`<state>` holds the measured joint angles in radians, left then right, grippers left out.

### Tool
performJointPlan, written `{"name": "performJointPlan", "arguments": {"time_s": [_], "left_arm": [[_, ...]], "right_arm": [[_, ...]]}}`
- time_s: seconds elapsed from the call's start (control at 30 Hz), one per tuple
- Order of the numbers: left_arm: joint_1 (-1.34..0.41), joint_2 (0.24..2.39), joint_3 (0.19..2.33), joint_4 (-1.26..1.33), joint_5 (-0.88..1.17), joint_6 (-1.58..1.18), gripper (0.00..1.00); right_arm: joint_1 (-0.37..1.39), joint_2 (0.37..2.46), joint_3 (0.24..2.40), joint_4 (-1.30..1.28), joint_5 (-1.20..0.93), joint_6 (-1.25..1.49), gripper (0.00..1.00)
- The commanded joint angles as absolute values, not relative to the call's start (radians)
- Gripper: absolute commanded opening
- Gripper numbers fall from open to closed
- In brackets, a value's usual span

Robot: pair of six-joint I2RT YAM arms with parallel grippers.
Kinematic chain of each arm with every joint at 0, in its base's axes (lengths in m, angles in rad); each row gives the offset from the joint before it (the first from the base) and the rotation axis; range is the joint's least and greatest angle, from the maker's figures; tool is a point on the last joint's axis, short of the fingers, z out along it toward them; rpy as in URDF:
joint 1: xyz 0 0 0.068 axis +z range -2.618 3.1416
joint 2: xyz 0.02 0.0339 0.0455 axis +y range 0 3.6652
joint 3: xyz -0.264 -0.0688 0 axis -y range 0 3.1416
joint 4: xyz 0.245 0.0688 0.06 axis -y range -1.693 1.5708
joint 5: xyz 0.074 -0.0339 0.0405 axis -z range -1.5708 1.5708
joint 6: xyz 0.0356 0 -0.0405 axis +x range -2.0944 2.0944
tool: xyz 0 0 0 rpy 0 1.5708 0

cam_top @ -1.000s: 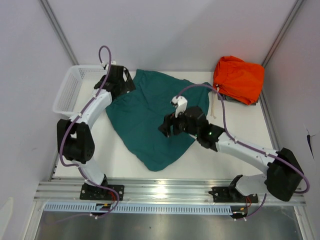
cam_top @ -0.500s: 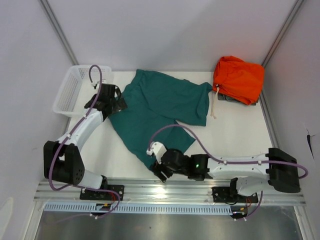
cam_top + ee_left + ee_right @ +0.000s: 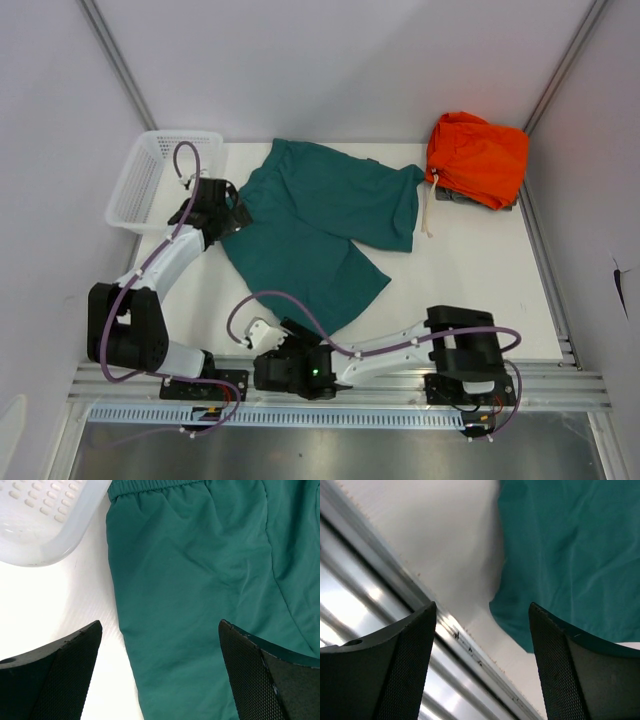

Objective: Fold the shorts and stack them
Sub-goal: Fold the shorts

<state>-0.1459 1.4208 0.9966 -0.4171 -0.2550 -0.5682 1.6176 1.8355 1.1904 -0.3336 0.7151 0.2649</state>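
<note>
White table [image 3: 480, 290], pale walls on three sides, aluminium rail [image 3: 400, 385] along near edge w/ both arm bases on it.

Shorts [image 3: 320, 220]: teal-green, spread flat, unfolded, centre-back of table. Elastic waistband along far L edge, by basket; cream drawstring [image 3: 427, 210] hangs off the orange garment onto bare table. One leg runs toward near edge, hem ending short of rail. Light wrinkles only.

Orange garment [image 3: 478, 158]: bunched in far R corner, apart from shorts fabric. White basket [image 3: 150, 180] in far L corner; L wrist view puts its rounded corner [image 3: 45, 525] just beside the waistband end.

L gripper [image 3: 232, 212]: at L side edge of shorts, near basket. Wrist view [image 3: 160, 625]: jaws spread wide, one finger [image 3: 55, 675] over bare table, other over cloth, side seam of shorts [image 3: 200, 580] running btwn them. Nothing pinched. Contact w/ cloth: cannot tell.

R gripper [image 3: 268, 352]: low, at near edge beside rail, arm folded back along it. Wrist view [image 3: 482, 607]: jaws wide apart, empty; rail [image 3: 380, 605] on one side, hem corner of shorts [image 3: 560, 555] beyond fingertips, strip of table btwn. Not touching fabric.
</note>
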Motion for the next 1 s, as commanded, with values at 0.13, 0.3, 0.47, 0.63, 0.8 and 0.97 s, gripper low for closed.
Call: {"name": "performJointPlan", "arguments": {"time_s": [0.13,0.3,0.47,0.63,0.8,0.97], "left_arm": [[-0.124,1.367,0.991,-0.362,-0.25,-0.575,0.99],[-0.11,1.378,0.988,-0.342,-0.224,-0.575,0.99],[-0.107,1.379,0.976,-0.319,-0.216,-0.574,0.99],[-0.107,1.382,0.971,-0.311,-0.203,-0.569,0.99],[-0.107,1.373,0.971,-0.308,-0.195,-0.566,0.99],[-0.107,1.371,0.969,-0.305,-0.195,-0.563,0.99]], "right_arm": [[1.611,2.015,1.367,-0.498,0.991,0.345,0.73],[1.588,2.048,1.391,-0.537,1.025,0.39,0.69],[1.572,2.072,1.414,-0.62,1.094,0.448,0.65],[1.569,2.071,1.424,-0.719,1.121,0.494,0.6],[1.594,2.016,1.372,-0.817,1.088,0.59,0.6],[1.637,1.945,1.339,-0.809,1.022,0.588,0.59]]}}
